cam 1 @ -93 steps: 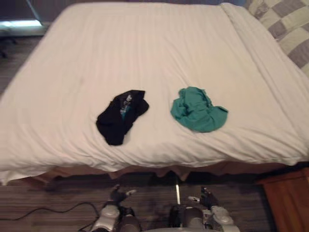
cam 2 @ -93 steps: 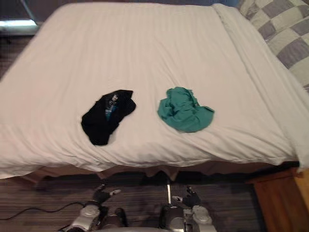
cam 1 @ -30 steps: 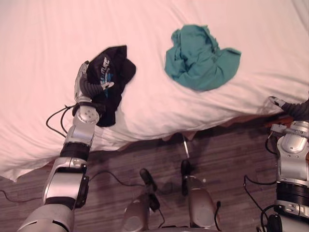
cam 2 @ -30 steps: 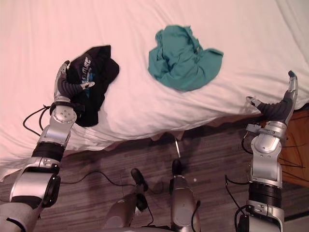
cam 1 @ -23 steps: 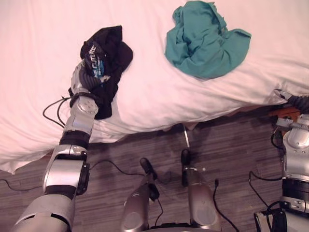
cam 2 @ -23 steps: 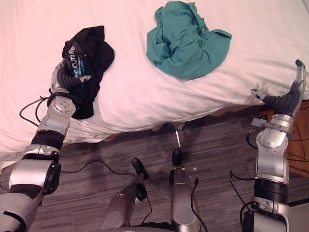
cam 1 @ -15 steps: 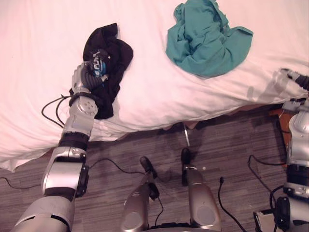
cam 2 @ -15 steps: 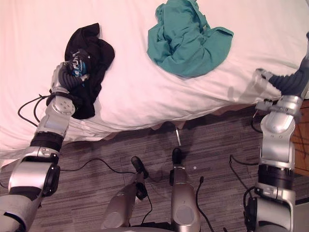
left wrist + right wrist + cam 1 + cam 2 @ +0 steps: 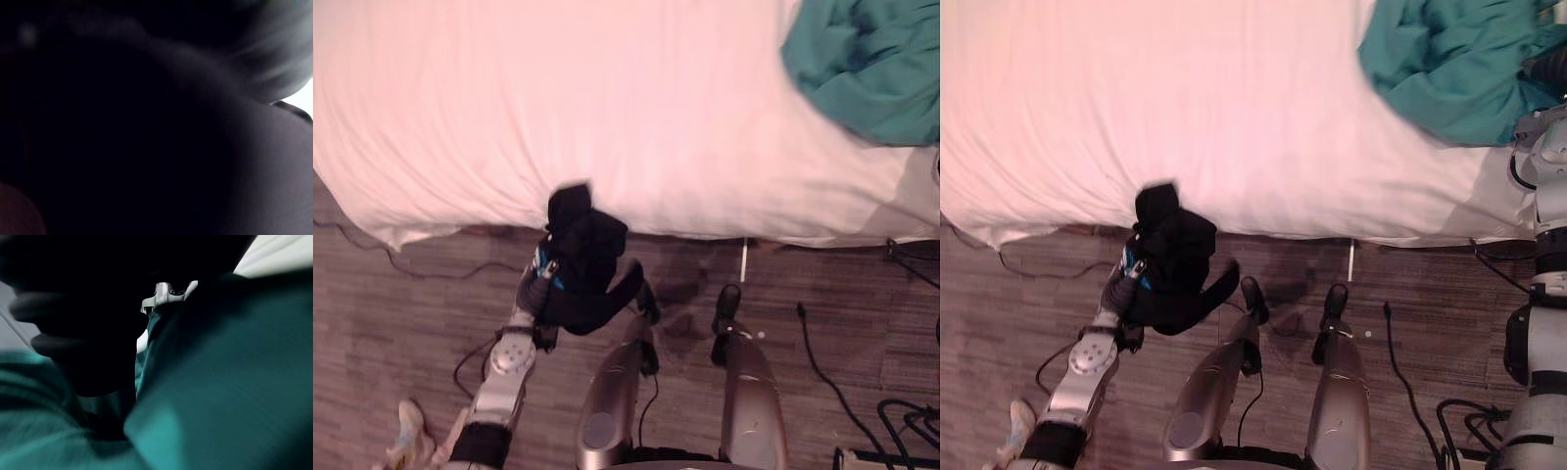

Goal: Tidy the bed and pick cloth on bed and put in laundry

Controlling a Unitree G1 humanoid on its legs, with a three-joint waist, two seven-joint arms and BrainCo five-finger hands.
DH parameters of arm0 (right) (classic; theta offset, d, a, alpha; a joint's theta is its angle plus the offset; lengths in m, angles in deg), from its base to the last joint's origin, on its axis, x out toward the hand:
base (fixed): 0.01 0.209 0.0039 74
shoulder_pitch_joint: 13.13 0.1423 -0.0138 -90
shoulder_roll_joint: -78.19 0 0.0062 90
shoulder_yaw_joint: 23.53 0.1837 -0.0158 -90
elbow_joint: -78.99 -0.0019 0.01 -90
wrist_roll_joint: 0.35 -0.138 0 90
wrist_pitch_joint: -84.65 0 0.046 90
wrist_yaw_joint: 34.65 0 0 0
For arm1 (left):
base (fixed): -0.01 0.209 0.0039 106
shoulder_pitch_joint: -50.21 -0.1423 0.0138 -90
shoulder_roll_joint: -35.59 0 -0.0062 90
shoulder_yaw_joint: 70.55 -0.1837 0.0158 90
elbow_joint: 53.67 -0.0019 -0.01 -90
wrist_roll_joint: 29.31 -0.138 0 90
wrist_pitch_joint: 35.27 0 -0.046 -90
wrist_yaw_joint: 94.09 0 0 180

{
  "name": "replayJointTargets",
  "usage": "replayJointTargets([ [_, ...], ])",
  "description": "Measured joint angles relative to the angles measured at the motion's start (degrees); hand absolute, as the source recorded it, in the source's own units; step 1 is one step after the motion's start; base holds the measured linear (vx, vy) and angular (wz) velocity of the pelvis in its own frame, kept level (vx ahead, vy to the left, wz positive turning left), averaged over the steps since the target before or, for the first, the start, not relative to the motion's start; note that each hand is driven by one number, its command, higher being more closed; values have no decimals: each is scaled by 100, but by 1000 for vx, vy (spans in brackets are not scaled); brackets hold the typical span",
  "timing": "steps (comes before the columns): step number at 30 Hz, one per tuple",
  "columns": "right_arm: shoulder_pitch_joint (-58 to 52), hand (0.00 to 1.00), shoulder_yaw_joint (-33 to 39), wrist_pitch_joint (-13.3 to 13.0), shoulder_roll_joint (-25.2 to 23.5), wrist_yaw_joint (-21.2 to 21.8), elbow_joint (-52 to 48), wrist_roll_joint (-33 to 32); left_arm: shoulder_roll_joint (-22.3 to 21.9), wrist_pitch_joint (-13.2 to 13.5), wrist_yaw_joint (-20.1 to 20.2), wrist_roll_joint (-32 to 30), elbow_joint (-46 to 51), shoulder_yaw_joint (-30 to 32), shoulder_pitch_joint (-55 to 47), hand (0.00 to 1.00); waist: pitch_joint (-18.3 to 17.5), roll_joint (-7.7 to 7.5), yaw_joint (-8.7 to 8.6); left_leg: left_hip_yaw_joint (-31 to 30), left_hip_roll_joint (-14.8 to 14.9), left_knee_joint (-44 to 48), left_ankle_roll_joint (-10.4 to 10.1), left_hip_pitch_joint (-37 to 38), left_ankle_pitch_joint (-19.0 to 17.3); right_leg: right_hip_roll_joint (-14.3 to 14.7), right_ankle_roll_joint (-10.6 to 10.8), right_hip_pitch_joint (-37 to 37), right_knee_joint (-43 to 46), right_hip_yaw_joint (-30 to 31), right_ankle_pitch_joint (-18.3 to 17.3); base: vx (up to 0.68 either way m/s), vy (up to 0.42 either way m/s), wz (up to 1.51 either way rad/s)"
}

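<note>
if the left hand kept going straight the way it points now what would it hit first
Probably the white sheet at its near edge: the left hand, holding the black cloth above the floor, points toward it. Depth is unclear.

Bed (image 9: pixel 558 108) spans 9 to 3 o'clock across the upper half. White sheet (image 9: pixel 1087 117) covers it, mostly smooth with faint creases, and its near edge droops over the side. Teal cloth (image 9: pixel 867 69) lies crumpled on the sheet at 2 o'clock, close to the near edge. Floor (image 9: pixel 401 333) is grey-brown planks from 4 to 8 o'clock. Small pale object (image 9: pixel 406 436) on the floor at 7 o'clock, can't tell what it is.
</note>
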Motion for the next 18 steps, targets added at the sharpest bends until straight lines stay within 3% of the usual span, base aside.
replayJointTargets([
  [3,65,0,-30,2,169,-32,218,-112,-60,-9,22,483,39,1,-60,100,-4,6,99,-45,-101,15,-29,-59,22,-132,11,-103,152,-4,-30,-16,6,14],
  [4,62,100,-59,3,183,-30,253,-218,-62,-7,51,628,110,-2,-63,100,-4,6,93,-93,-159,14,-28,-75,23,-197,35,-113,190,-21,-47,-32,15,19],
  [10,-34,100,-43,-7,85,-31,342,-318,-87,36,107,697,295,-176,-21,100,-6,8,71,-149,-234,13,-18,-36,29,-312,74,-68,309,-75,-83,-34,-19,10],
  [13,-541,100,402,-14,-236,-29,106,-335,-268,20,137,688,291,-243,-23,100,-5,5,22,-153,-205,18,39,211,70,-286,73,240,253,-137,-84,22,-65,6],
  [16,-1550,100,1174,-47,-1197,-31,-705,-752,-373,-41,248,676,299,-295,-69,100,-17,-46,-90,-135,-123,18,26,712,54,-184,70,856,80,-204,-87,41,-86,0],
  [18,-2459,100,1463,-215,-2237,-19,-1345,-1125,-371,-103,342,663,295,-280,-218,100,-252,-258,-148,-93,-38,16,30,1014,-60,-72,41,1182,-50,-188,-161,64,-125,-17],
])
